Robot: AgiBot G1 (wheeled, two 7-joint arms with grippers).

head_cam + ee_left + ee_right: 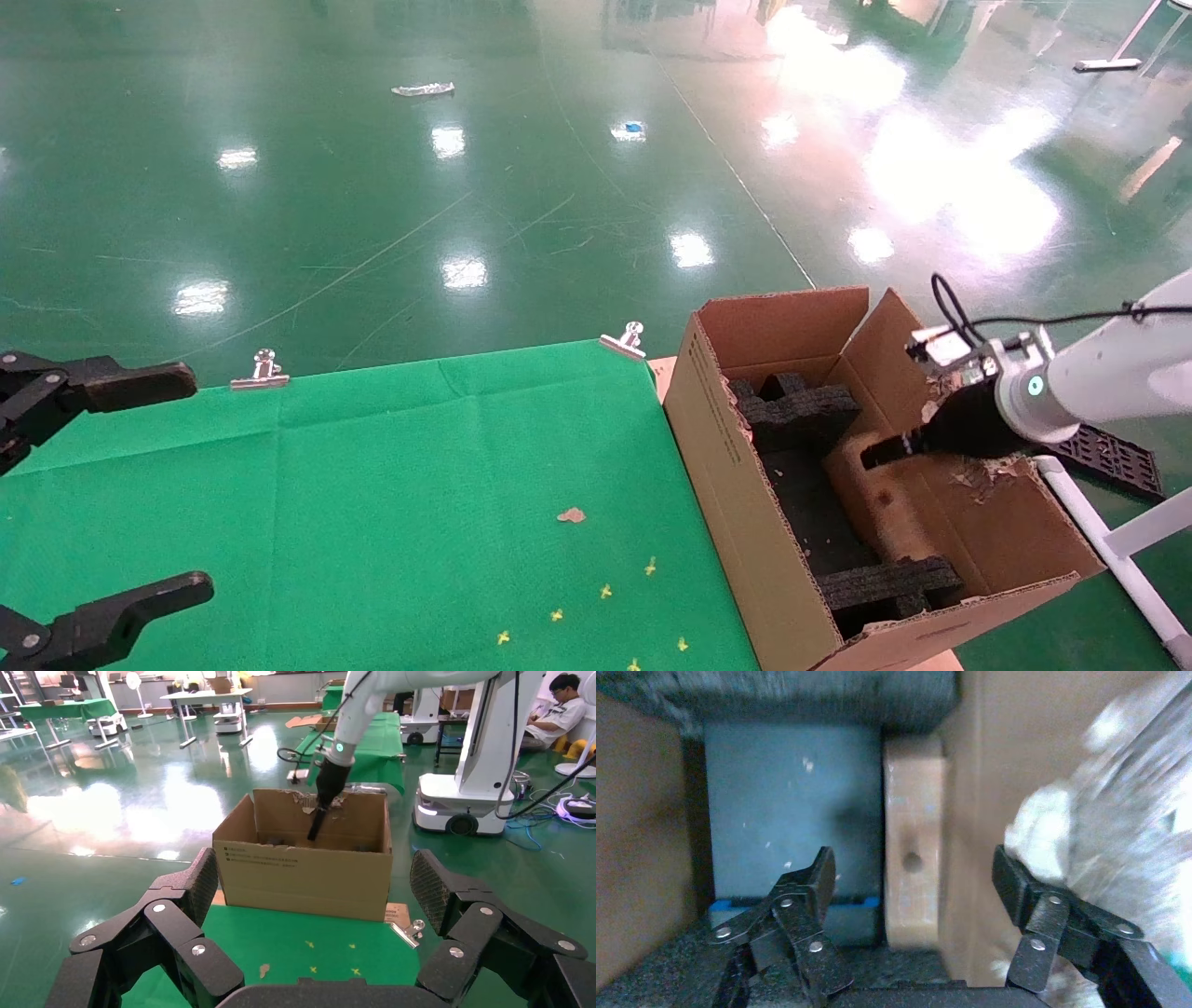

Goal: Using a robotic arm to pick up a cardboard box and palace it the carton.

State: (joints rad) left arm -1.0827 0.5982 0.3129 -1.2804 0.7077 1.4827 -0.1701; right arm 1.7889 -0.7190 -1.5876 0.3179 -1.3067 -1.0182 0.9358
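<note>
The carton (736, 485) stands open-topped at the right end of the green table, with black foam inserts (801, 405) inside. The slim cardboard box (871, 508) stands inside it against the torn right wall; the right wrist view shows its narrow face with the round hole (912, 860). The white robotic arm (1108, 373) reaches in from the right. My right gripper (875, 457) is open just above the box, its fingers (814, 881) wide apart on either side and not touching it. My left gripper (168, 480) is open and empty over the table's left edge.
Two metal clips (261, 371) (626, 341) hold the green cloth (419, 485) at the far edge. A cardboard scrap (571, 514) and yellow marks (605, 591) lie near the carton. A black grid tray (1113, 458) and white frame (1108, 540) are right of the carton.
</note>
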